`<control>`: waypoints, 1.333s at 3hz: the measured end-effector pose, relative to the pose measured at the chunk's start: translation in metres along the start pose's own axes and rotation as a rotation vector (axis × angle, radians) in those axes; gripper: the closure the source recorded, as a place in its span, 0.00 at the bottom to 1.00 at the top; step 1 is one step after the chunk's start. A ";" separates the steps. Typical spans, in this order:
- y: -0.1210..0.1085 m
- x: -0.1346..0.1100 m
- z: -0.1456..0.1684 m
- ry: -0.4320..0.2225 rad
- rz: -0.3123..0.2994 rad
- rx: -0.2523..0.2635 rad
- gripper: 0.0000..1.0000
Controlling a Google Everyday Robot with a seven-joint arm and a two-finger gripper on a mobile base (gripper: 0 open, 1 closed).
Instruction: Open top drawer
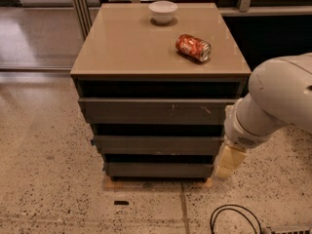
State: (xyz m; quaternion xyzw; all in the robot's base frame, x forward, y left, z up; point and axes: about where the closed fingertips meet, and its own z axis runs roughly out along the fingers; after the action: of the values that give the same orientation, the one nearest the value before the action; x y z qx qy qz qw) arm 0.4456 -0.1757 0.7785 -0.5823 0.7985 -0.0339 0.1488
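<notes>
Hanging hand [228, 163], below-right of top drawer [146, 112]

A bowl [163, 11] sits at the back of the tabletop [126, 48], a can [193, 48] nearer, to its right. Below, just right of the lowest drawer [158, 169], hangs the gripper [228, 163].

Desk [129, 45]: tan top, two items.
White bowl [163, 11] rear centre; red can [193, 48] on its side, right; tool [228, 163] low off right front corner.
</notes>
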 end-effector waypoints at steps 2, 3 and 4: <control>-0.025 -0.067 0.045 -0.110 -0.115 0.032 0.00; -0.060 -0.084 0.101 -0.166 -0.150 -0.043 0.00; -0.060 -0.084 0.101 -0.166 -0.150 -0.043 0.00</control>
State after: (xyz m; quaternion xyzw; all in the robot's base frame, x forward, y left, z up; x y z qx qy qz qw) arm 0.5525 -0.1042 0.7121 -0.6444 0.7381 0.0203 0.1990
